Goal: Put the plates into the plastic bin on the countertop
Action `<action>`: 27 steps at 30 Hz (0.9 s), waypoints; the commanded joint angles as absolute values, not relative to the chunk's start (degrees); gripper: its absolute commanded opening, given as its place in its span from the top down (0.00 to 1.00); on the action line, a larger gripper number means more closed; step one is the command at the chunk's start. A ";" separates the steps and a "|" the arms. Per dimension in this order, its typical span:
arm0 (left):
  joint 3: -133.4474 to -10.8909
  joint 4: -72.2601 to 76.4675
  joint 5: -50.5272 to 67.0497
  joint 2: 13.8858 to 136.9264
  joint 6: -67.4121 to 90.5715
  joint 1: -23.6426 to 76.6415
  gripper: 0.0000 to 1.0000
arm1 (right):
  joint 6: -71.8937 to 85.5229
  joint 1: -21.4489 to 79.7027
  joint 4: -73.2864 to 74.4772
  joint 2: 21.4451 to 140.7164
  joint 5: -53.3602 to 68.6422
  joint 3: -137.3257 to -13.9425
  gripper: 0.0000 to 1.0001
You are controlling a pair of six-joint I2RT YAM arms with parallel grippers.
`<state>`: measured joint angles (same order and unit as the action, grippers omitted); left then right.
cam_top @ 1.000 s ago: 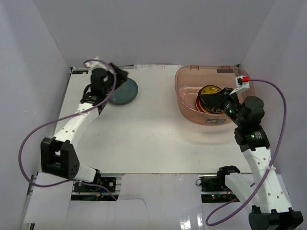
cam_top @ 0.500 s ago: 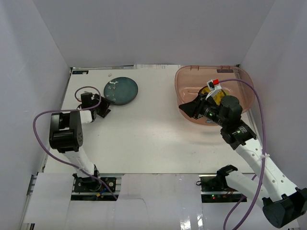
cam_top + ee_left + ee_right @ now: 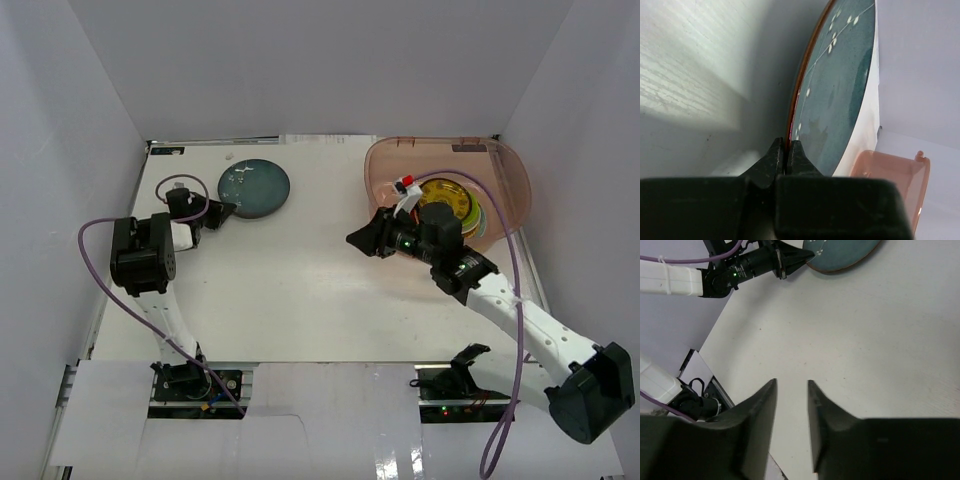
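**Out of the plastic bin (image 3: 395, 170) with the right gripper (image 3: 362, 240); up to the teal plate (image 3: 255, 188) with the left gripper (image 3: 220, 210)**

Withdrawn from inside the bin half a second back, and now hanging over the bare countertop (image 3: 300, 290) just off the bin's left wall, jaws spread with nothing between them. Meanwhile, nudged in from a short way off to meet the teal plate's near rim, jaws pressed together on the rim's edge, gripping it between the fingertips.

Lying flat on the countertop, well to the left of the bin: that teal plate, the only one seen outside. Already inside the bin, toward its right wall: a stack of plates (image 3: 452, 200), yellow-brown pattern on top, a green edge showing beneath.

Judged from here, several ways to spoil it:
- Pushing on with shut jaws and skating the plate over the smooth surface, farther from the bin, instead of lifting it.
- Biting only the thin rim, then losing the plate on the way across.
- Carrying toward the bin while the right gripper sits in that path, and knocking arms.
- Letting go too high above the stack and chipping something.
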<state>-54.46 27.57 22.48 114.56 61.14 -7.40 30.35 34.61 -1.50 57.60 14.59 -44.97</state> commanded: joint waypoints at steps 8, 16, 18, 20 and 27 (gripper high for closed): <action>-42.65 26.73 34.62 87.92 63.29 -6.51 1.00 | 31.99 40.25 -10.28 74.24 11.69 -53.96 0.00; -37.71 15.74 44.46 64.98 58.36 -4.04 1.00 | 32.34 39.90 -9.05 82.61 6.42 -60.20 0.10; -37.79 13.38 46.48 63.20 58.36 -3.61 1.00 | 32.87 39.82 -9.14 83.49 6.41 -60.82 0.10; -38.23 12.05 48.95 60.92 58.01 -3.43 1.00 | 33.31 39.90 -9.75 83.58 6.94 -61.61 0.10; -40.69 8.00 54.67 56.61 57.56 -3.16 1.00 | 38.04 38.85 -13.79 80.95 5.27 -59.07 0.34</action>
<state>-37.45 4.19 46.76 60.75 55.86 -3.57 35.14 39.62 -8.82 83.48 7.46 -58.92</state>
